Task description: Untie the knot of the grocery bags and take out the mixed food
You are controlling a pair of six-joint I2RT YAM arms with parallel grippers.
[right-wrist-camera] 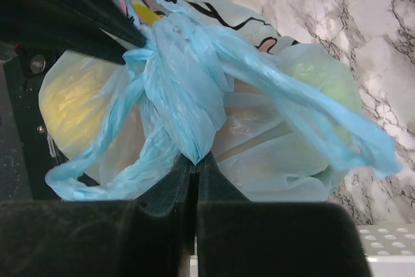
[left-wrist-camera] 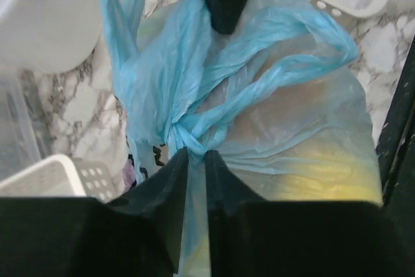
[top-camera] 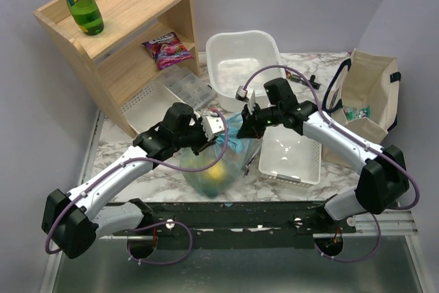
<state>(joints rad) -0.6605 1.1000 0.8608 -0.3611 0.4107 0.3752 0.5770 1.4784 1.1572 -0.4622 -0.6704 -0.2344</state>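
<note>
we have the light-blue grocery bag [top-camera: 209, 169] resting on the marble table [top-camera: 285, 192] between our two arms, just beside the white slotted basket [top-camera: 291, 159], with the food inside it; something yellow [right-wrist-camera: 71, 105] shows through the film. our left gripper [left-wrist-camera: 194, 155] is pinched almost shut on the plastic right at the base of the knot [left-wrist-camera: 188, 135], which we judge anchors it. our right gripper [right-wrist-camera: 194, 160] is closed tight on a handle strand [right-wrist-camera: 188, 115] running out of the knot, so drawing apart should loosen the tie. the knot is not yet undone.
</note>
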